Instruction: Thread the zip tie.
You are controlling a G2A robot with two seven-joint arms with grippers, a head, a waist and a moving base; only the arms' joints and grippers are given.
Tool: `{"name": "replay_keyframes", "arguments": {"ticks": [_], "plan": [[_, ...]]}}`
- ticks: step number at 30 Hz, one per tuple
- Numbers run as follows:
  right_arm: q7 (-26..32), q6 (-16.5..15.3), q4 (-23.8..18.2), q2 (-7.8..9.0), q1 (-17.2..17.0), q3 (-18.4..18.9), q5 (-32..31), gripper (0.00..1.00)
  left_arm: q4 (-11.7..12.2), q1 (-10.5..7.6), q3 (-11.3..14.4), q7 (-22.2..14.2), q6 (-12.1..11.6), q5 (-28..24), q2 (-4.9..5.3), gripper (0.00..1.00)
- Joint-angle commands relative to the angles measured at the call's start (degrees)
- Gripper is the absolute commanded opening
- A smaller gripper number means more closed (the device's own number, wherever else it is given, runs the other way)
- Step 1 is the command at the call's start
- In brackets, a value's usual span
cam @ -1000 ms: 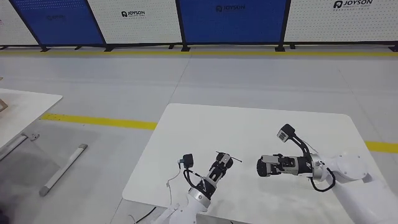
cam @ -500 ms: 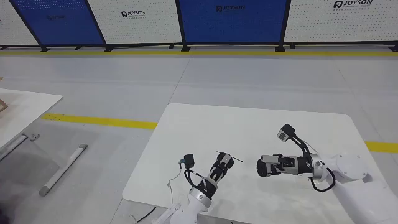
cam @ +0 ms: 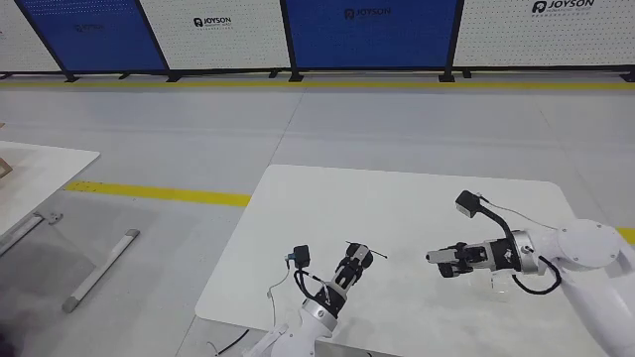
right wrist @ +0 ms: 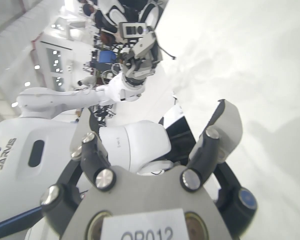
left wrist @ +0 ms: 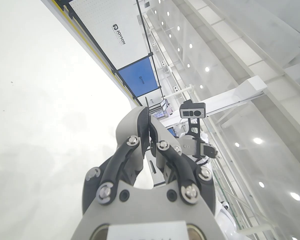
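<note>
Look low in the centre of the top view for the zip tie (cam: pixel 367 250), pinched in the closed left pincer (cam: pixel 355 258) over the white table (cam: pixel 397 193), thin black end poking toward the right of the frame. Look to the lower right for the right pincer (cam: pixel 435 258), spread wide and holding nothing, well apart from the tie, nose turned toward it. Probably time to bring that open pincer across to the free end. Keep the left grip firm and still. Approach slowly along the tie's line, aiming to close on the end near its tip without bending it (a thin strip, likely to flex or twist at a nudge). Cannot tell head from tail in these views; check before feeding one into the other.
</note>
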Motion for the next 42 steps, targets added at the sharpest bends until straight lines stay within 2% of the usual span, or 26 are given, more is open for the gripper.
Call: {"name": "replay_keyframes", "arguments": {"ticks": [1, 17, 19, 20, 22, 25, 27, 30, 31, 42], "plan": [[0.0, 0.8, 0.2, 0.56, 0.8, 0.0, -0.2, 1.00, 0.0, 0.00, 0.0, 0.0, 0.0, 0.0, 0.00, 0.00], [0.0, 0.8, 0.2, 0.56, 0.8, 0.0, -0.2, 1.00, 0.0, 0.00, 0.0, 0.0, 0.0, 0.0, 0.00, 0.00], [-1.0, 0.9, -1.1, 0.70, 0.2, 0.2, -1.1, 1.00, 0.0, 0.00, 0.0, 0.0, 0.0, 0.0, 0.00, 0.00], [-0.8, 1.3, -1.6, 0.90, 0.2, 0.6, -2.1, 1.00, 0.0, 0.00, 0.0, 0.0, 0.0, 0.0, 0.00, 0.00], [0.0, 5.2, -3.7, 1.69, 1.2, 1.2, -8.4, 1.00, 0.0, 0.00, 0.0, 0.0, 0.0, 0.0, 0.00, 0.00], [0.0, 9.9, -6.8, 3.01, 2.4, 0.4, -12.0, 1.00, 0.0, 0.00, 0.0, 0.0, 0.0, 0.0, 0.00, 0.00], [0.0, 11.6, -7.6, 3.95, 3.5, -0.7, -12.4, 1.00, 0.0, 0.00, 0.0, 0.0, 0.0, 0.0, 0.00, 0.00], [0.0, 13.4, -7.2, 5.43, 6.3, -4.8, -14.0, 1.00, 0.0, 0.00, 0.0, 0.0, 0.0, 0.0, 0.00, 0.00], [0.0, 14.6, -5.7, 5.92, 8.0, -7.6, -14.8, 1.00, 0.0, 0.00, 0.0, 0.0, 0.0, 0.0, 0.00, 0.00], [0.0, 14.6, -5.7, 5.92, 8.0, -7.6, -14.8, 1.00, 0.0, 0.00, 0.0, 0.0, 0.0, 0.0, 0.00, 0.00]]}}
